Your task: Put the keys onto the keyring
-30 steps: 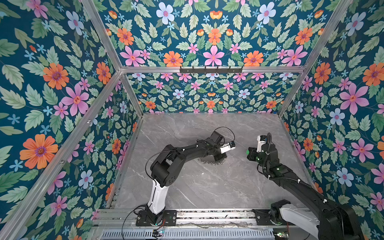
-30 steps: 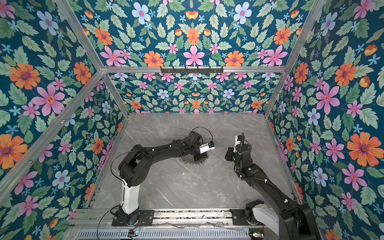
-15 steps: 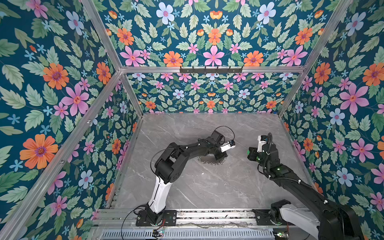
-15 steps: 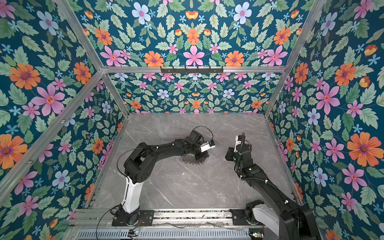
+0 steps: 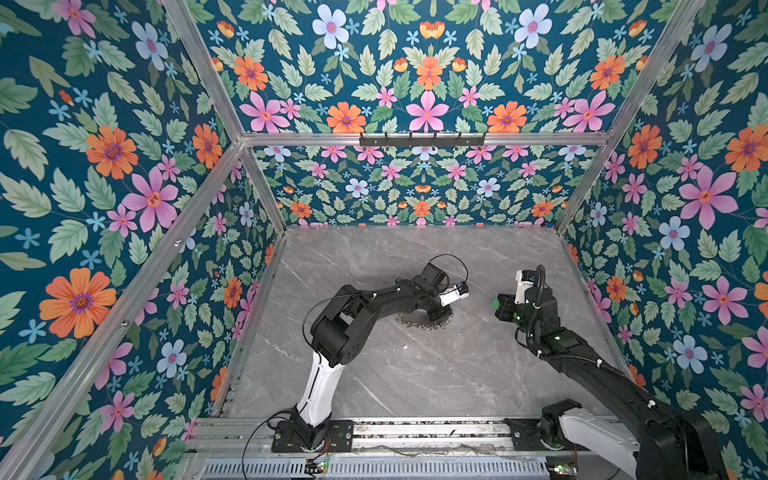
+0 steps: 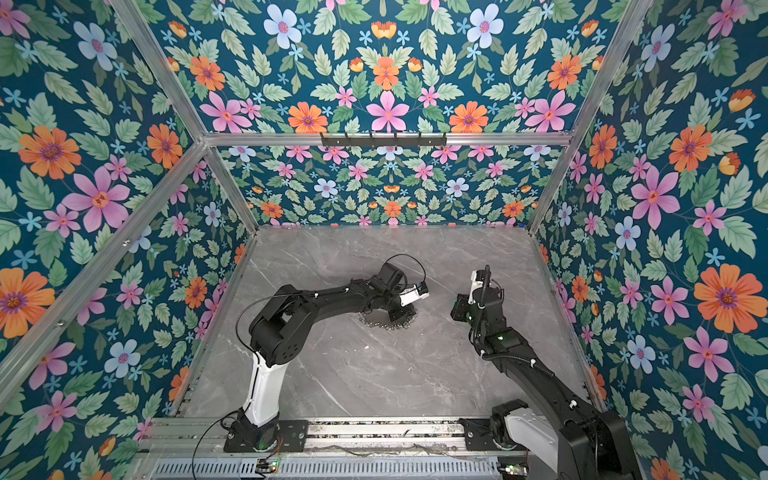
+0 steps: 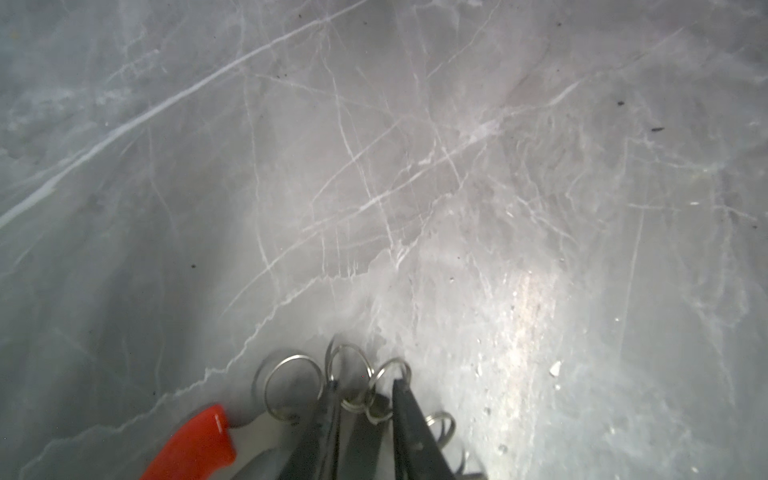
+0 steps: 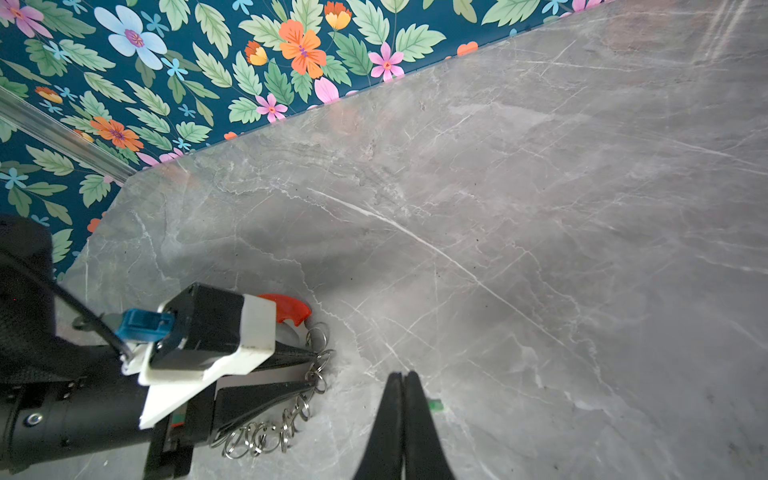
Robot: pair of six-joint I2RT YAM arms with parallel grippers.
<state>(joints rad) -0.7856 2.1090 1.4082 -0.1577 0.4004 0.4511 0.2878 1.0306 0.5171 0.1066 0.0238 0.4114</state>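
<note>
You saw the keyring [image 5: 420,324] mostly hidden beneath the left arm [image 5: 390,297]; of the key [image 8: 435,404], only a green sliver showed behind the right gripper [image 8: 402,375].

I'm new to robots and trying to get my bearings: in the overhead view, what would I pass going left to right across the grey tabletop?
The left arm's black elbow → keyring → green key → right arm's wrist.
</note>
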